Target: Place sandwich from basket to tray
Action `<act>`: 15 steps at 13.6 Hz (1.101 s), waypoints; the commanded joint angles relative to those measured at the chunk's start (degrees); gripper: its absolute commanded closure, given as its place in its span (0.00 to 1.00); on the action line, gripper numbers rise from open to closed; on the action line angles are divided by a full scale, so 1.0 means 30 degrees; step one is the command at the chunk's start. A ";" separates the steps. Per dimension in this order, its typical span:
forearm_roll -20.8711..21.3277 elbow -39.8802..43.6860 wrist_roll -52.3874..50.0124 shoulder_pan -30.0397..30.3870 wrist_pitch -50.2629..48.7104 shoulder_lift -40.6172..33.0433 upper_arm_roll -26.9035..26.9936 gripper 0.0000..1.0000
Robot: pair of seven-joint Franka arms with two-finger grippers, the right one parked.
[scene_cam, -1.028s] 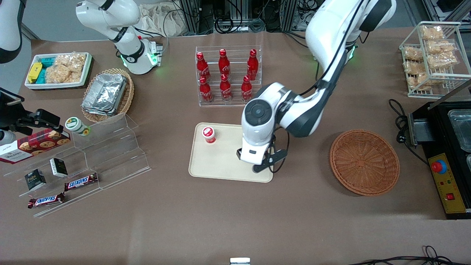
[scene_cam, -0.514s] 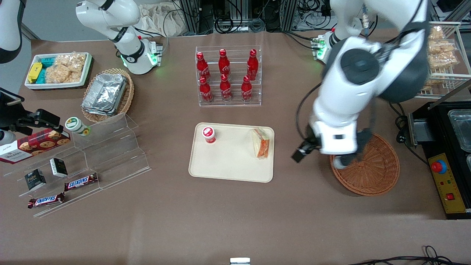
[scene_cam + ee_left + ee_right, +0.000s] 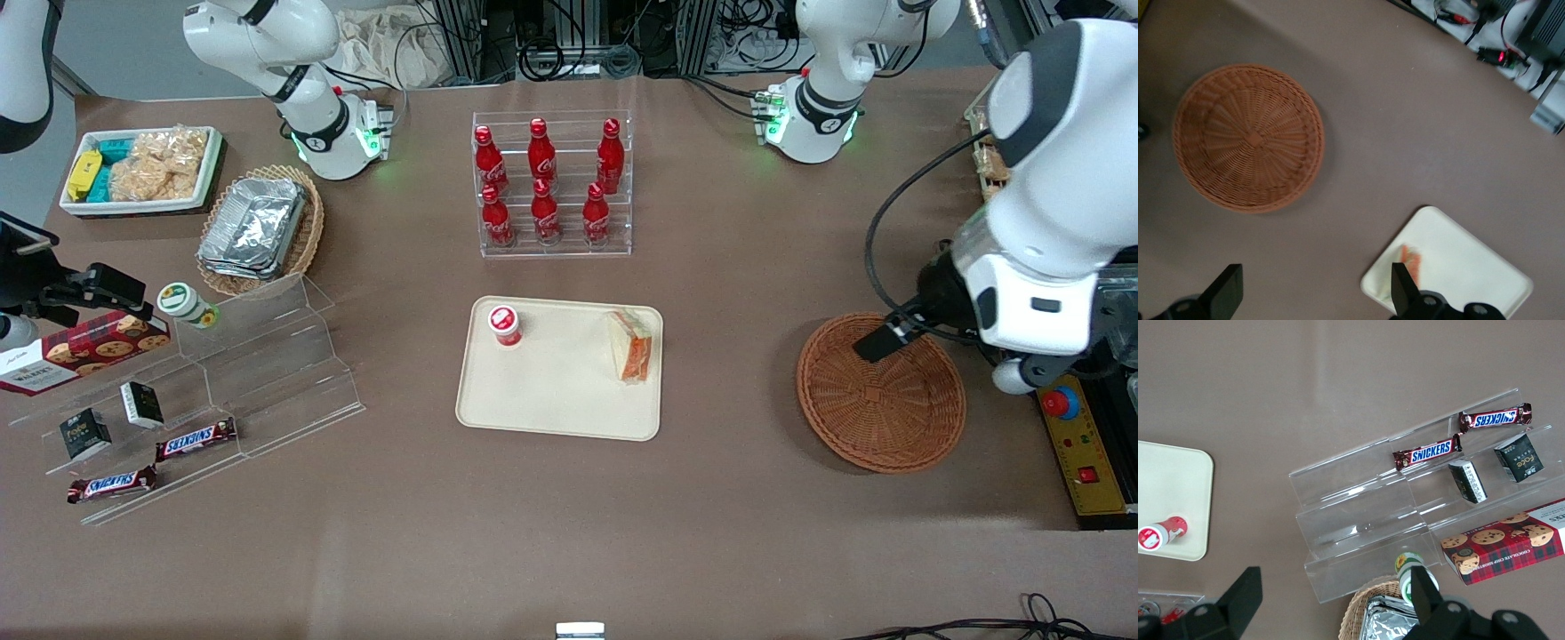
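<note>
Sandwich (image 3: 630, 345), a triangular half of pale white bread with orange-red filling, lies on the flat cream-beige plastic tray (image 3: 551, 400), at its edge nearest the round reddish-brown wicker basket (image 3: 880, 391). We see our claw (image 3: 1311, 293) spread wide and holding nothing, raised above the brown bench (image 3: 569, 524) between basket and tray.

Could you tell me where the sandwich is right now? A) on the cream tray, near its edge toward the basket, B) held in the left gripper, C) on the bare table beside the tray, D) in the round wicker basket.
A: the sandwich lies on the tray, while the basket holds nothing and the open gripper hangs above the table with nothing between its fingers.
</note>
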 commanded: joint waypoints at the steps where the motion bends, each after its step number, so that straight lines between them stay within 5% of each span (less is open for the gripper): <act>1: -0.0246 -0.0954 0.4160 0.1386 -0.0903 -0.0956 -0.0237 0.00; 6: 0.0134 -0.3467 0.9559 0.2474 -0.0089 -0.2389 -0.0090 0.00; 11: -0.0041 -0.8592 1.0854 0.1599 0.2722 -0.5960 0.1751 0.00; 15: -0.0188 -0.8836 1.0913 0.1185 0.2202 -0.6465 0.2517 0.00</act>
